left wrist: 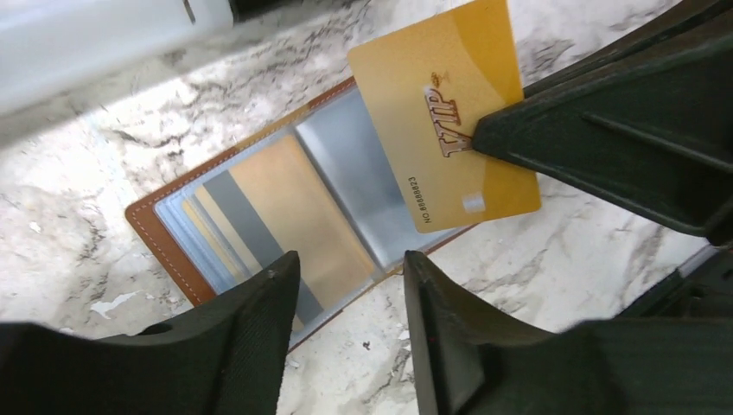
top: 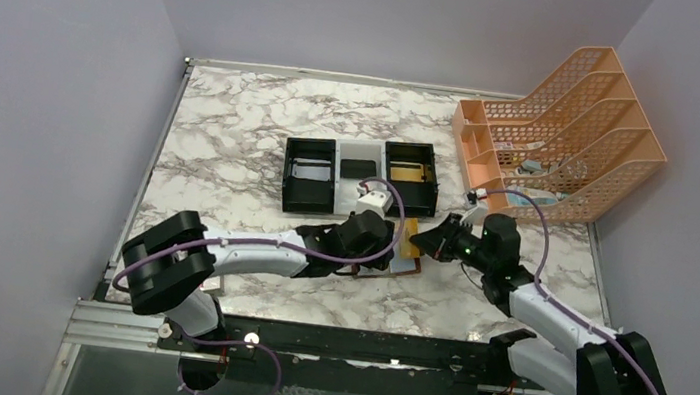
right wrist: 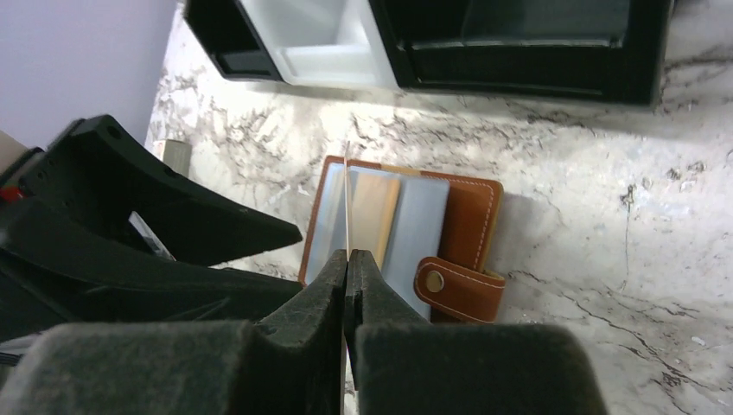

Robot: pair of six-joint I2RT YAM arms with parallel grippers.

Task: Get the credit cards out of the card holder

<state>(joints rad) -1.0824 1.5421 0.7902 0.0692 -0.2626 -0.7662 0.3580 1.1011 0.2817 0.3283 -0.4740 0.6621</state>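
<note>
One brown leather card holder (right wrist: 467,223) with snap tab (right wrist: 451,282): lies open and flat on the marble worktop (top: 233,133), near the middle, just on the near side of the three-compartment tray (top: 361,175), between the two arms. Holds in its blue-grey pockets further credit cards (left wrist: 290,212), gold and grey, overlapping, tucked in flat. One gold card (left wrist: 441,112), marked VIP, with a printed number: whole outline visible, outside the pockets, raised on edge above the open holder. To the right of the holder, right gripper (right wrist: 347,264): jaws pressed together on the gold card, pinching it near one long edge. To the left of the holder, left gripper (left wrist: 350,298): jaws spread, tips at the holder's edge; cannot tell whether touching the leather. Tray compartments black, white, black: flat dark piece in the white middle one, flat gold piece in the right one. One orange mesh file rack (top: 562,123): far right corner of the worktop, well apart from the holder.
</note>
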